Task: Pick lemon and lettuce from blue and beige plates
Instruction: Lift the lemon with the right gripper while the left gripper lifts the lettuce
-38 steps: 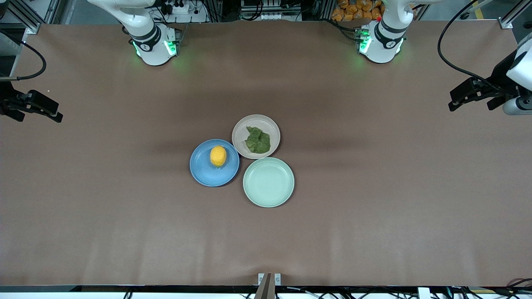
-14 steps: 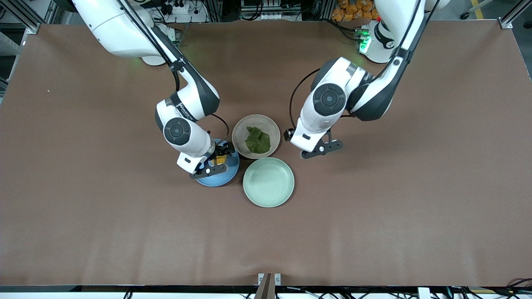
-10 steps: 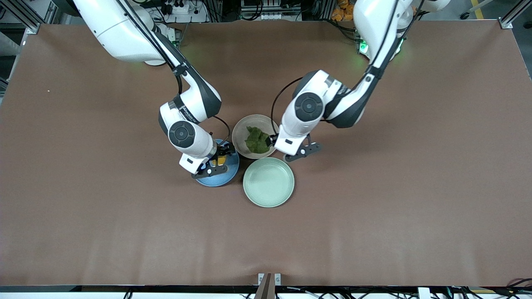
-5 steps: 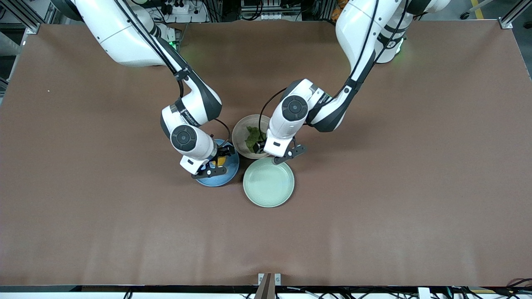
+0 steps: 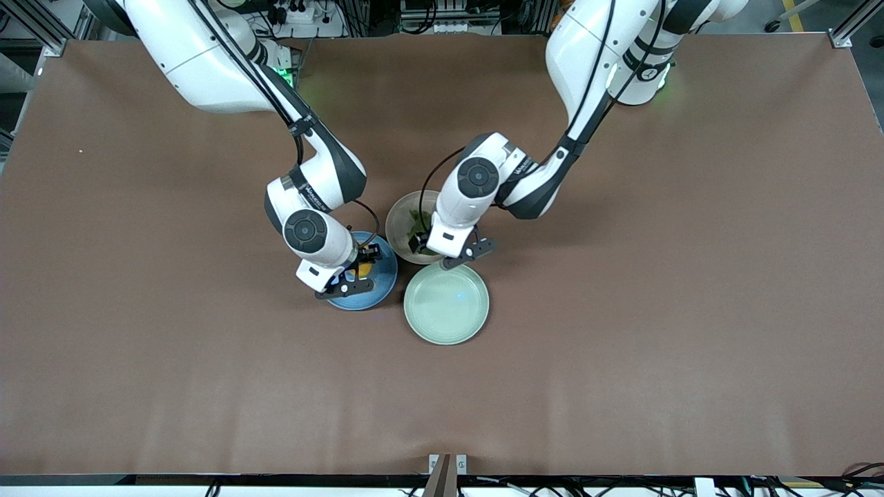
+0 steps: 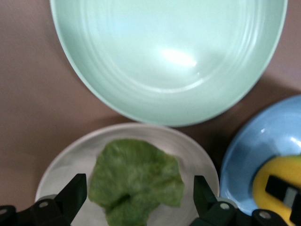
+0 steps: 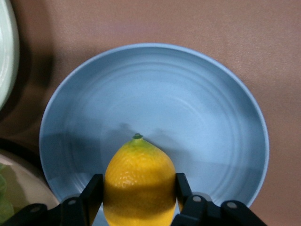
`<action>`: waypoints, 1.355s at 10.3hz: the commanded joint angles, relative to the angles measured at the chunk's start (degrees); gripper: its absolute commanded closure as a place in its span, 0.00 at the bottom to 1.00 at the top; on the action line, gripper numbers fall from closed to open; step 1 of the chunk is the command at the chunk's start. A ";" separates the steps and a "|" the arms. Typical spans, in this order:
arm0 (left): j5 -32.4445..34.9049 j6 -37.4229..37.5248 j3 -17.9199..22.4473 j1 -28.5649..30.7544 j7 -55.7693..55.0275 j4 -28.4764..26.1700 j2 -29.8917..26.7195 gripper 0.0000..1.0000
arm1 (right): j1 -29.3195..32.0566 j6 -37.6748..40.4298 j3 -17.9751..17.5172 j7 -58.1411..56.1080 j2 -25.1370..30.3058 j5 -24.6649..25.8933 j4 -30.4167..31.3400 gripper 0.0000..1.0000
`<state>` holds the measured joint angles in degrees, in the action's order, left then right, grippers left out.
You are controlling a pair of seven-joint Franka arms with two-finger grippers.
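The yellow lemon (image 7: pixel 138 181) sits on the blue plate (image 7: pixel 188 108). My right gripper (image 7: pixel 138 190) is down on that plate with a finger on each side of the lemon, closing on it. In the front view the lemon (image 5: pixel 364 266) shows only partly under the right gripper (image 5: pixel 362 268). The dark green lettuce (image 6: pixel 136 183) lies on the beige plate (image 6: pixel 75 155). My left gripper (image 6: pixel 139 195) is open, just above it, with one finger on each side. In the front view the left gripper (image 5: pixel 420 244) hides most of the lettuce (image 5: pixel 416 219).
A bare pale mint-green plate (image 5: pixel 446 304) sits nearer to the front camera than the other two plates and touches the beige one. The blue plate (image 5: pixel 378 286) and the beige plate (image 5: pixel 398 228) lie side by side. Open brown table lies all around.
My left gripper has moved from the side of the table to over the lettuce and has come lower. My right gripper has come down to the lemon on the blue plate.
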<state>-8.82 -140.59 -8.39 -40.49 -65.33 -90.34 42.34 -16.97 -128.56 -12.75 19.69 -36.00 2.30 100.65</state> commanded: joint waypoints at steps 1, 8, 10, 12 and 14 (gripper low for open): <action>3.70 -0.47 0.13 -1.79 -0.85 1.05 1.43 0.00 | 0.01 0.07 0.10 1.05 0.06 1.48 0.68 0.50; 8.99 -0.47 0.05 -2.40 0.03 1.05 3.97 0.23 | 3.52 18.29 4.47 -7.03 3.04 -4.75 -11.32 1.00; 9.43 -0.38 -0.31 -2.58 0.03 1.05 4.07 0.53 | 5.44 21.24 9.91 -12.01 5.93 -4.85 -11.36 1.00; 9.34 0.32 -0.57 -2.58 -0.24 0.78 3.80 1.00 | 7.03 23.87 16.24 -14.59 6.38 -5.11 -11.18 1.00; 9.43 3.29 -0.66 -2.14 -0.41 0.96 2.84 1.00 | 11.41 23.45 16.88 -18.08 5.86 -5.20 -9.35 1.00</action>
<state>-0.95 -139.61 -8.81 -42.94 -65.15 -89.93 45.80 -7.87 -104.90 3.96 4.11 -30.31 -1.71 89.35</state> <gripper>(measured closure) 0.758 0.361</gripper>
